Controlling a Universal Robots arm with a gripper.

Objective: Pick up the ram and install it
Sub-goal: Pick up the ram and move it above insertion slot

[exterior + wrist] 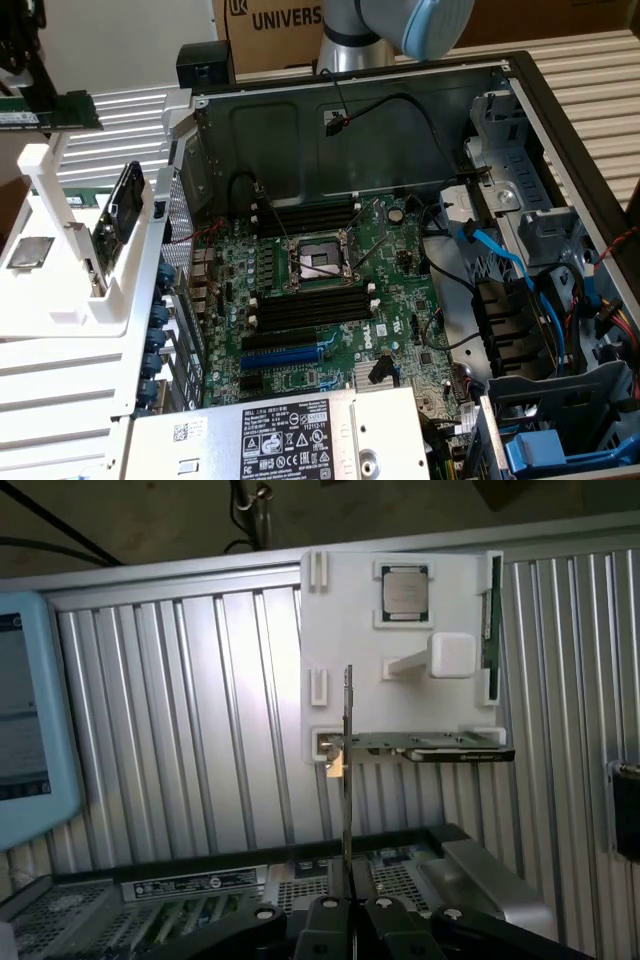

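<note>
The ram (62, 110), a flat dark-green stick with a pale label, hangs in the air at the exterior view's upper left, above the white parts holder (60, 300). My gripper (30, 98) is shut on it. In the wrist view the ram (347, 780) shows edge-on as a thin line rising from between the black fingers (325, 920), in front of the holder (340, 630). The open computer case lies to the exterior view's right. Its motherboard has black memory slots (305, 215) above the processor socket (320, 262) and further slots (310, 305) below it.
The holder carries a processor chip (403, 590), a second green stick (490, 610) at one edge and a dark drive (122, 205) standing on edge. A blue expansion slot (285, 357), the power supply (290, 440) and blue cables (500, 260) lie inside the case. The arm's base (350, 40) stands behind it.
</note>
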